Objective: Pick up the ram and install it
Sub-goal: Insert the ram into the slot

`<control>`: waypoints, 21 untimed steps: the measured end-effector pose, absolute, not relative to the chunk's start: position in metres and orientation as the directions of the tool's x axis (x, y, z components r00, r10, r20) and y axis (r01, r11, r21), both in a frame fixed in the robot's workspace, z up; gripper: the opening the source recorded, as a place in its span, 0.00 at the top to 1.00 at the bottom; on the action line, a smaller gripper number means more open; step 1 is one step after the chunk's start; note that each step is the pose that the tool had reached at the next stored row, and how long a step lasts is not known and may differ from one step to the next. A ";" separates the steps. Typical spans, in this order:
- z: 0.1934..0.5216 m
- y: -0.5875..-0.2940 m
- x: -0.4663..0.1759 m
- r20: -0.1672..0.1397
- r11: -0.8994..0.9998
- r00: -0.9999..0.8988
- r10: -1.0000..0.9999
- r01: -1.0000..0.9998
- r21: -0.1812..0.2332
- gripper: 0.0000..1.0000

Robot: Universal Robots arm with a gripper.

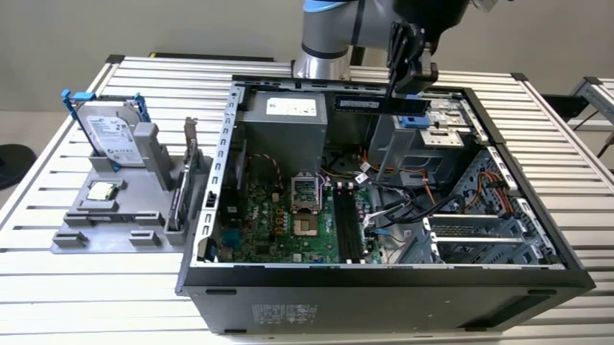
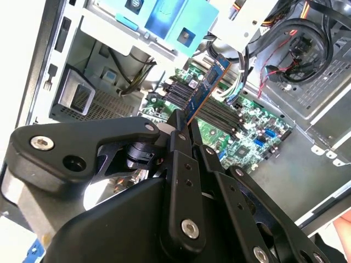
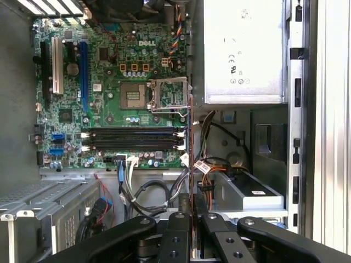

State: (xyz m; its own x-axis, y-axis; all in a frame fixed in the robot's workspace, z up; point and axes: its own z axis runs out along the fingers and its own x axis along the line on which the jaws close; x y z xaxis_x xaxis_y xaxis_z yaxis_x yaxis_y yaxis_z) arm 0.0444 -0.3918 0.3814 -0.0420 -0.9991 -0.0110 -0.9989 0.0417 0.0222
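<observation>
The ram (image 1: 377, 104) is a long dark stick with a pale label, held level and edge-down above the back of the open computer case (image 1: 221, 215). My gripper (image 1: 408, 89) is shut on it near the middle of its length. In the second wrist view the ram (image 2: 204, 90) juts out from between the black fingers (image 2: 178, 143) of my gripper (image 2: 185, 127). The first wrist view has the ram (image 3: 190, 159) edge-on as a thin line rising from my gripper (image 3: 192, 211). The black memory slots (image 1: 347, 223) (image 3: 134, 139) on the green motherboard lie below it, well apart from the stick.
Inside the case are the power supply (image 1: 287, 118), the processor socket (image 1: 302, 190), loose cables (image 1: 403, 205) and a metal drive cage (image 1: 475, 233). On the exterior view's left, a grey holder (image 1: 106, 226) carries a hard drive with blue brackets (image 1: 111, 133) and a square silver chip (image 1: 103, 190).
</observation>
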 end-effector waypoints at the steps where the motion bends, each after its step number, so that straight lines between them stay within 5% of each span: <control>1: 0.381 -0.392 0.044 -0.011 0.045 -0.045 -0.999 -0.999 0.022 1.00; 21: 0.381 -0.392 0.044 -0.011 0.095 -0.095 -0.995 -0.995 0.022 1.00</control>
